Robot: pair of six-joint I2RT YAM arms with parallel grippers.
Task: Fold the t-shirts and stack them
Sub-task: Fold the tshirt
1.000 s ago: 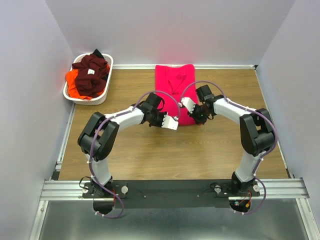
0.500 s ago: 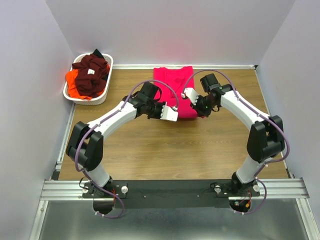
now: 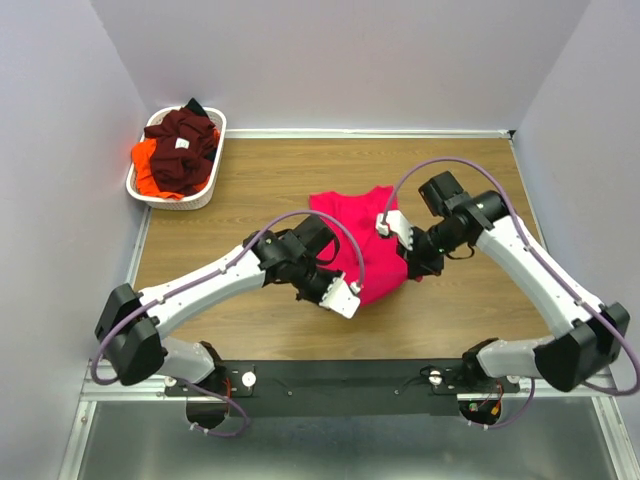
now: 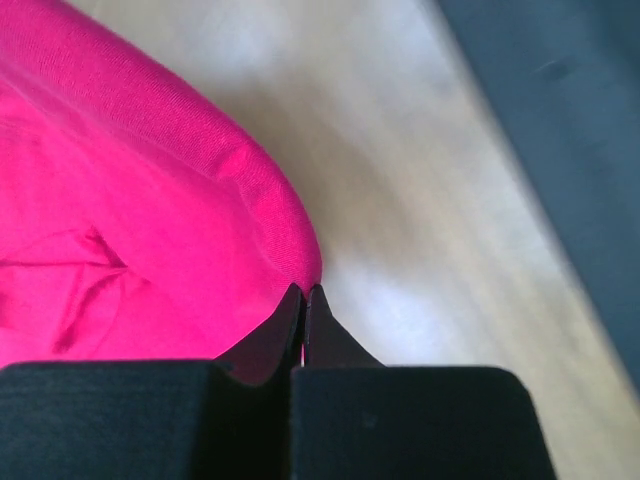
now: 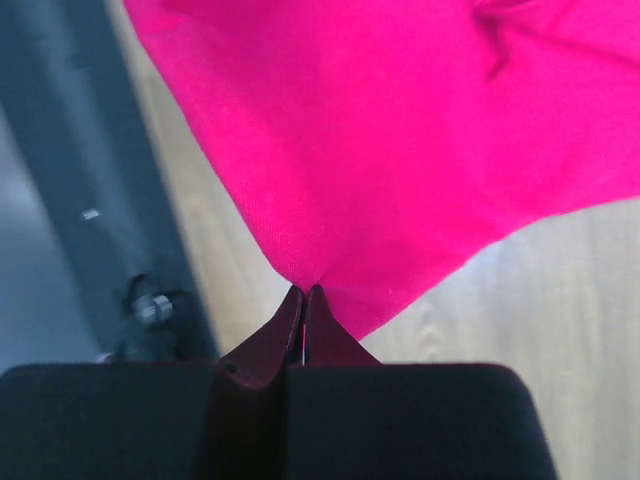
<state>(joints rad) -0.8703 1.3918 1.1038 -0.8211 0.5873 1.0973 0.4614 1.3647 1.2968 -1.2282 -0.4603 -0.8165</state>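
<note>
Left hand point(image 4: 303, 291), right hand point(image 5: 303, 291) pinching pink t-shirt point(image 3: 362, 238)

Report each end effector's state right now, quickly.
Left end effector: closed, pinching the bright pink cloth t-shirt.
Right end effector: closed, pinching the same t-shirt.

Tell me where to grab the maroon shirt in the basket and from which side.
Pinch the maroon shirt at a raised fold on top of the heap, coming straight down from above. It lies crumpled against the orange shirt, and the basket's walls block a sideways approach. The left gripper and right gripper are shut on the pink shirt.
</note>
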